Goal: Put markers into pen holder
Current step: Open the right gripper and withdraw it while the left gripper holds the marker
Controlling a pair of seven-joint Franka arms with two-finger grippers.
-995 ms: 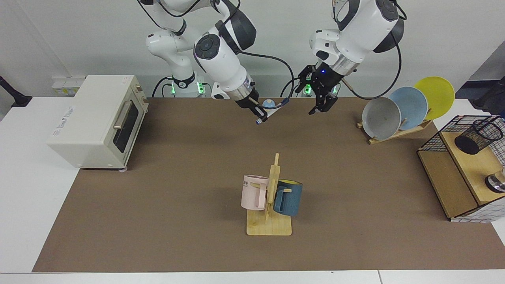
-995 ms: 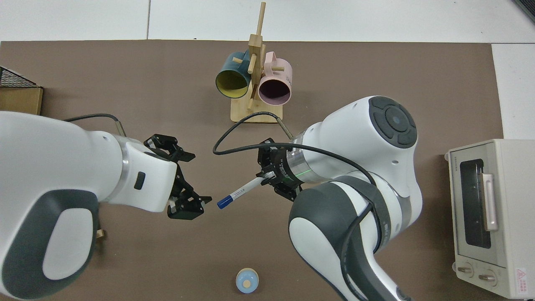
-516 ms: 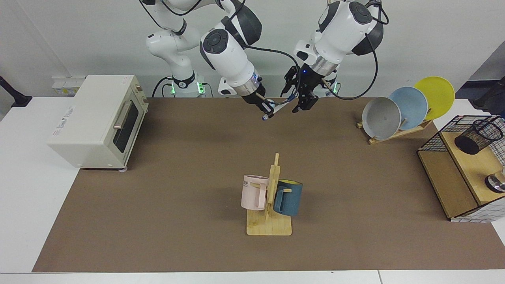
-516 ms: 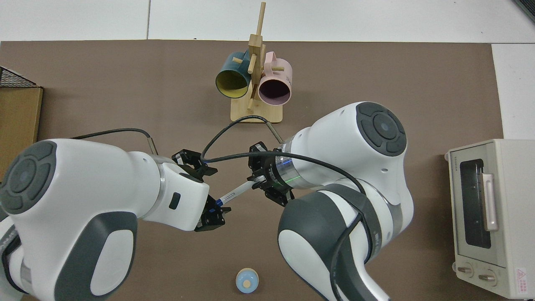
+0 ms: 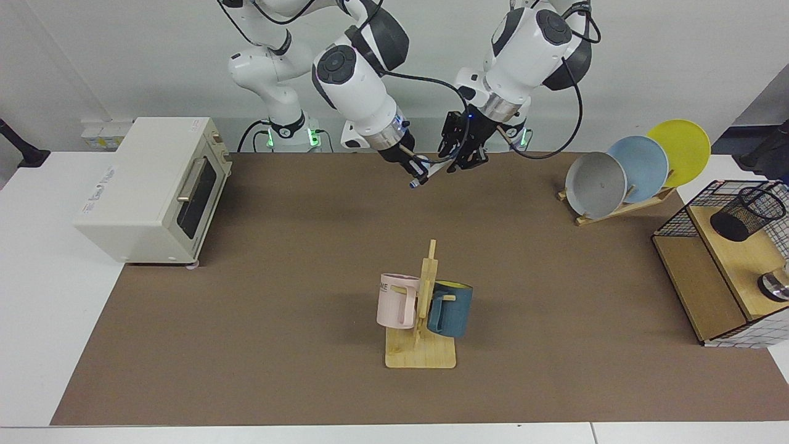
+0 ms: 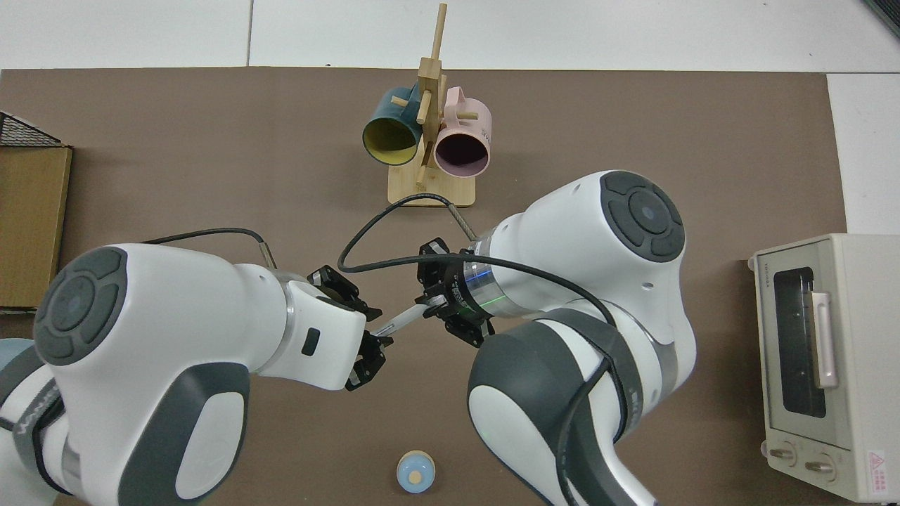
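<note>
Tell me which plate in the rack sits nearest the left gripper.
The grey plate, foremost in the rack, closest to the left gripper; blue and yellow sit behind.

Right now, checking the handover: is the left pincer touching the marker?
Cannot tell. In the top view the left pincer surrounds the marker tip, which the right pincer holds; contact is hidden.

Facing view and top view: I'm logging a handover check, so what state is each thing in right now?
marker: held in the air, tilted
right gripper: shut on marker
left gripper: open around the marker's other end
pen holder: tilted in the wire basket, no marker in it
toaster oven: door shut
mugs: hanging on the wooden rack
plates: standing in their rack
</note>
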